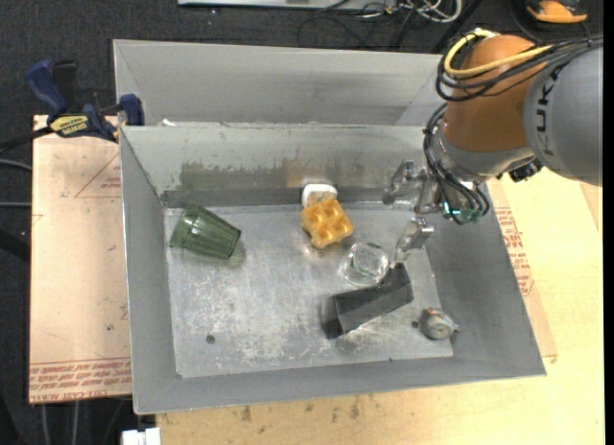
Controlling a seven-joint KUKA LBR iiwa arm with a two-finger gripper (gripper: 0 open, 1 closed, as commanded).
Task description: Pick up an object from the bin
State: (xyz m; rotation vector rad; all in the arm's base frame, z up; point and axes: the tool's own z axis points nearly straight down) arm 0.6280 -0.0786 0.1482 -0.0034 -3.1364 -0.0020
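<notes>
Starting at the near wall of the bin (288, 381), a small round grey metal piece (436, 324) lies on the floor towards the near right corner, apart from everything else. Just left of it and slightly farther in lies a black oblong block (368, 305), flat and angled, its right end raised towards the right wall. Beyond the block, close to its upper edge, sits a clear round piece (366, 261), seemingly glass or plastic; its exact kind cannot be determined. The gripper (408, 211) hangs just right of that clear piece, near the right wall, with the arm (566, 117) entering from the right under its orange cover (489, 88). The claw stands wide: one finger points to the far left, and the other points down, its tip near the clear piece and the block's raised end. Nothing is seen between them, and no contact with any item can be confirmed. The clear piece is the item nearest the claw. Farther in, at mid-floor, rests a yellow waffle-patterned block (324, 221), and a white item (318, 191) appears to touch its far side, close to the back wall. Well apart at the far left, a green ribbed cup (203, 233) lies on its side.
</notes>
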